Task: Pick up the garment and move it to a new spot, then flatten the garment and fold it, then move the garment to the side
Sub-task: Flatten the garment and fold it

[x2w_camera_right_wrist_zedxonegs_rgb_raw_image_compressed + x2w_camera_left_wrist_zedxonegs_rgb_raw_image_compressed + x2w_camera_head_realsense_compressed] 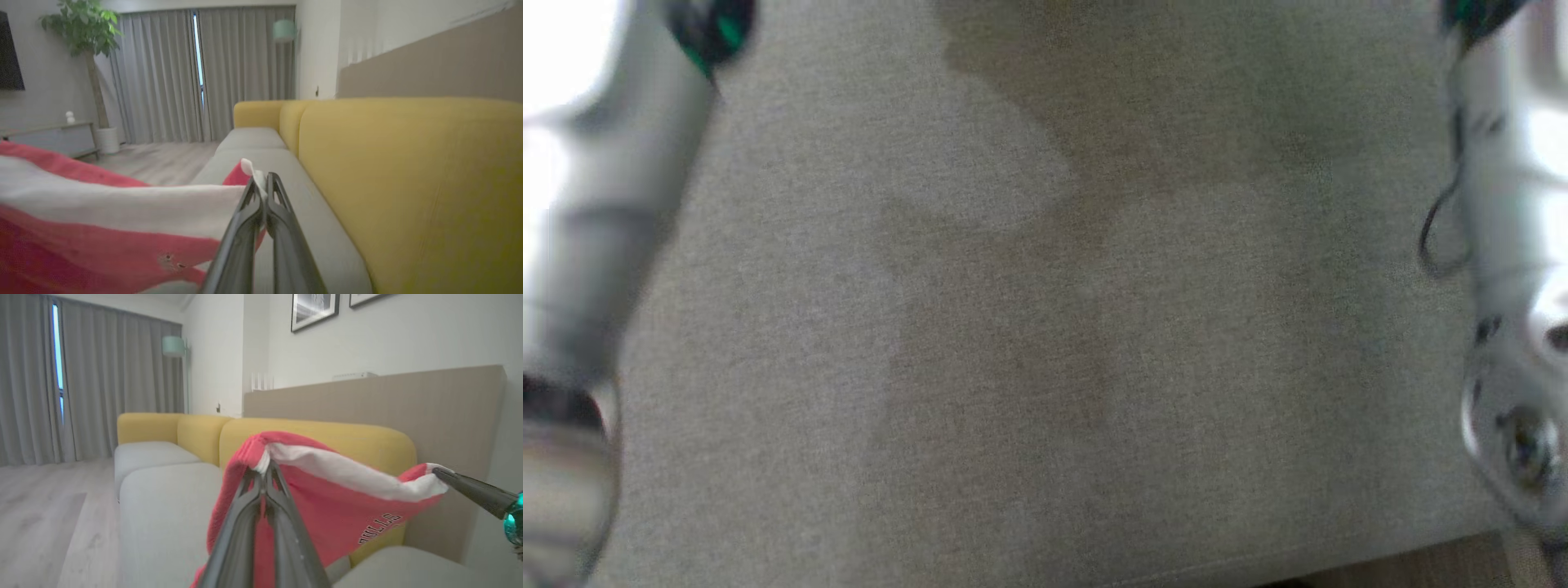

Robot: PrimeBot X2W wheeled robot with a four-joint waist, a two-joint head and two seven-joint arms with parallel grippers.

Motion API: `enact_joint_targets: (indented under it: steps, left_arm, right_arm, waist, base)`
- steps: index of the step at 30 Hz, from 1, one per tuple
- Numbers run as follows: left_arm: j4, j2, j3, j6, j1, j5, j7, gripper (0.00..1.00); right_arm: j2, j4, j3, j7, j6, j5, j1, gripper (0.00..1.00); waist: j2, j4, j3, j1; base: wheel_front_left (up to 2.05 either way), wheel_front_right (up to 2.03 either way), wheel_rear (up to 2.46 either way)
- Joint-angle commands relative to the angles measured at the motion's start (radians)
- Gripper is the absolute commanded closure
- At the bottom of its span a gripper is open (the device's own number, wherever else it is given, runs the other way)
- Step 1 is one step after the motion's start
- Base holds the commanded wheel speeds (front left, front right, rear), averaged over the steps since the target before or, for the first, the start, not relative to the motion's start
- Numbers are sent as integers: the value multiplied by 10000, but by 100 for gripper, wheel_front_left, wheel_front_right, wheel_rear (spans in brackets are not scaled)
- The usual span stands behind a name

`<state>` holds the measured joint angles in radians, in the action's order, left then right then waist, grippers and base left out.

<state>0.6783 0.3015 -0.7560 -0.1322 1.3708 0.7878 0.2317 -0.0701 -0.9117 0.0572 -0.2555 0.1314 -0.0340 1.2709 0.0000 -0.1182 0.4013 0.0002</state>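
Left wrist view: the red-and-white fabric garment (327, 498) is held stretched in the air at centre frame, above the grey seat of the yellow-backed sofa (163, 498). The left fingers (255, 490) are clamped on its white band, and the right fingers (461, 484) on its corner at the right edge. Behind, grey curtains (102, 384) are seen at upper left.

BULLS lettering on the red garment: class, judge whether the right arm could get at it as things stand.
Probably not yet. The right arm has its jaws shut on the white band of the red garment, holding it stretched; the BULLS lettering hangs lower, but reaching it means letting go.
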Motion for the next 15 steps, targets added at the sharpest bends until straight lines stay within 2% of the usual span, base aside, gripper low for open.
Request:
enact_joint_targets:
  steps: [1,9,15]
  left_arm:
    - [-305,422,-135,19,-263,231,121,100]
    - [-1018,1064,-2139,17,-3667,1530,272,100]
    - [-1539,1454,-3134,17,-5474,1304,295,100]
  right_arm:
    - [144,-24,-299,-56,-7,-61,-322,100]
    - [-479,-1526,-2479,542,-7,-1255,-2484,100]
    - [-1287,-1211,-4374,1757,-7,-2971,-4101,100]
  waist:
    - [0,41,-142,-2]
    - [0,144,-1072,-2]
    - [0,240,-1781,-2]
  base:
    - [0,0,0]
    - [0,0,0]
    - [0,0,0]
